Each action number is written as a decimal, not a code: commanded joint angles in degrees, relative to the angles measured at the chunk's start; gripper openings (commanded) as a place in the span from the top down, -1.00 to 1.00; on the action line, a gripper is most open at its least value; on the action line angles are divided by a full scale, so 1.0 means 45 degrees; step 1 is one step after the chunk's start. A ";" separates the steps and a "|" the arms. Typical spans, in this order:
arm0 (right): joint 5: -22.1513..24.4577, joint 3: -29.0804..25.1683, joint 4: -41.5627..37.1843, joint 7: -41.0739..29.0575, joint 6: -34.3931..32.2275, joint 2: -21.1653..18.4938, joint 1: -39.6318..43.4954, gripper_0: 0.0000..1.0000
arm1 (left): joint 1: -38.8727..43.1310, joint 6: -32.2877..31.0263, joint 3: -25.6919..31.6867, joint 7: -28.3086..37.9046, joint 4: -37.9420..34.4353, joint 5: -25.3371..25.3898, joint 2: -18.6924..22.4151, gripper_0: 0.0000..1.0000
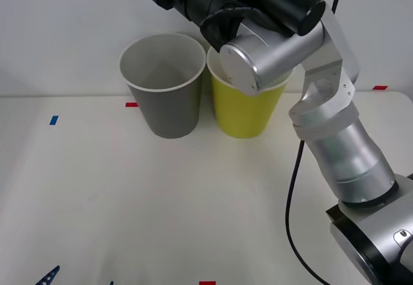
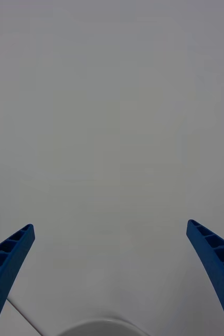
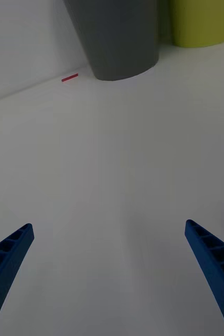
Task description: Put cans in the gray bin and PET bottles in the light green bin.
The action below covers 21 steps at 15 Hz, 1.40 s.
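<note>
The gray bin (image 1: 161, 88) and the light green bin (image 1: 246, 111) stand side by side at the back of the white table, both upright. The gray bin (image 3: 119, 37) and the light green bin (image 3: 203, 21) lie well ahead of my left gripper (image 3: 109, 278), which is open and low over bare table near the front edge. My right arm (image 1: 271, 46) reaches across above both bins. My right gripper (image 2: 110, 278) is open with nothing between its fingers, facing the white wall, with a white rim (image 2: 98, 326) just below it. Cans and PET bottles are out of view.
Red tape marks (image 1: 131, 104) and a blue one (image 1: 53, 120) lie on the table (image 1: 129, 201). A black cable (image 1: 293, 188) hangs beside the right arm. The wall stands right behind the bins.
</note>
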 commanded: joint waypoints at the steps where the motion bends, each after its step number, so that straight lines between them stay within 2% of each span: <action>1: -0.0942 -0.0373 -0.2326 -0.0099 0.0122 -0.1536 0.1787 -1.00 | 0.0000 0.0000 0.0000 0.0000 0.0000 0.0000 0.0000 -1.00; 4: -0.0903 -0.1486 -0.5061 -0.0235 0.0142 -0.2532 0.4639 -1.00 | 0.0000 0.0000 0.0000 0.0000 0.0000 0.0000 0.0000 -1.00; 7: -0.0239 -0.2560 -0.7736 -0.0294 0.0142 -0.3684 0.7705 -1.00 | 0.0000 0.0000 0.0000 0.0000 0.0000 0.0000 0.0000 -1.00; 10: 0.0328 -0.3732 -0.9924 -0.0392 0.0122 -0.3958 1.1045 -1.00 | 0.0000 0.0000 0.0000 0.0000 0.0000 0.0000 0.0000 -1.00; 12: 0.0894 -0.4162 -1.0568 -0.0489 -0.0444 -0.3840 1.3174 -1.00 | 0.0000 0.0000 0.0000 0.0000 0.0000 0.0000 0.0000 -1.00; 14: 0.1421 -0.4318 -1.0549 -0.0450 -0.1596 -0.3294 1.5244 -1.00 | 0.0000 0.0000 0.0000 0.0000 0.0000 0.0000 0.0000 -1.00; 18: 0.1675 -0.4142 -1.0549 -0.0157 -0.2417 -0.2356 1.7666 -1.00 | 0.0000 0.0000 0.0000 0.0000 0.0000 0.0000 0.0000 -1.00; 21: 0.2632 -0.3673 -1.0529 -0.0079 -0.2573 -0.1809 1.8604 -1.00 | 0.0000 0.0000 0.0000 0.0000 0.0000 0.0000 0.0000 -1.00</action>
